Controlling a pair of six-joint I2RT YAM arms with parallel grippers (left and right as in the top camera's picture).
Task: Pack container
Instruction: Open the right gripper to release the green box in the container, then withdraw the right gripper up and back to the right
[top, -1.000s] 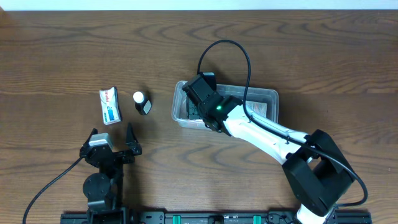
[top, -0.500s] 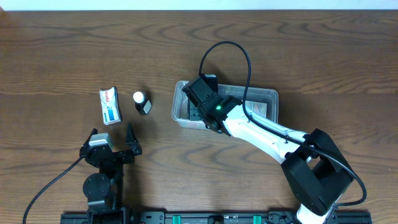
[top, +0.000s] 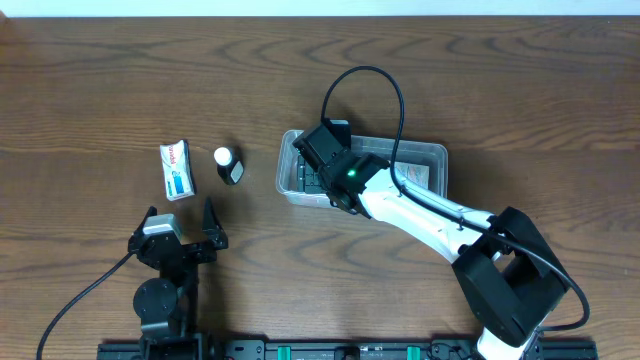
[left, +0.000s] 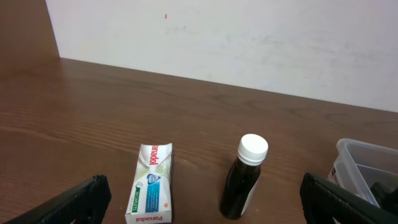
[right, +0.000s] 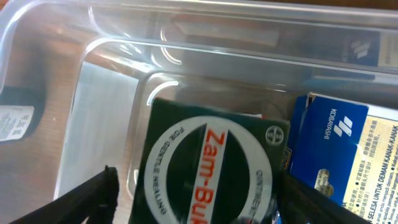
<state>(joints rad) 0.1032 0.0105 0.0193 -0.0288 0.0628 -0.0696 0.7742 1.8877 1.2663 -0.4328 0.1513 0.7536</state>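
Overhead, you see almost nothing moved across the last second. At far left the white box (top: 177, 170) and the small dark bottle (top: 229, 165) lie just beside each other on the wooden table (top: 100, 80), where they were. Your left gripper (top: 180, 212) sits near them, jaws wide apart and empty. Right of centre is the clear container (top: 432, 152), with your right arm still parked over its left end.

From the right wrist, the right gripper (right: 199, 208) shows its fingers spread either side of a dark green tin (right: 208, 168) that lies flat on the container floor. A gap is visible on the left side, so it looks released. A blue-and-white box (right: 348, 155) lies against it on the right.

That stillness suggests the placement is finished. Two items are in, and the box and bottle outside probably remain to be packed.
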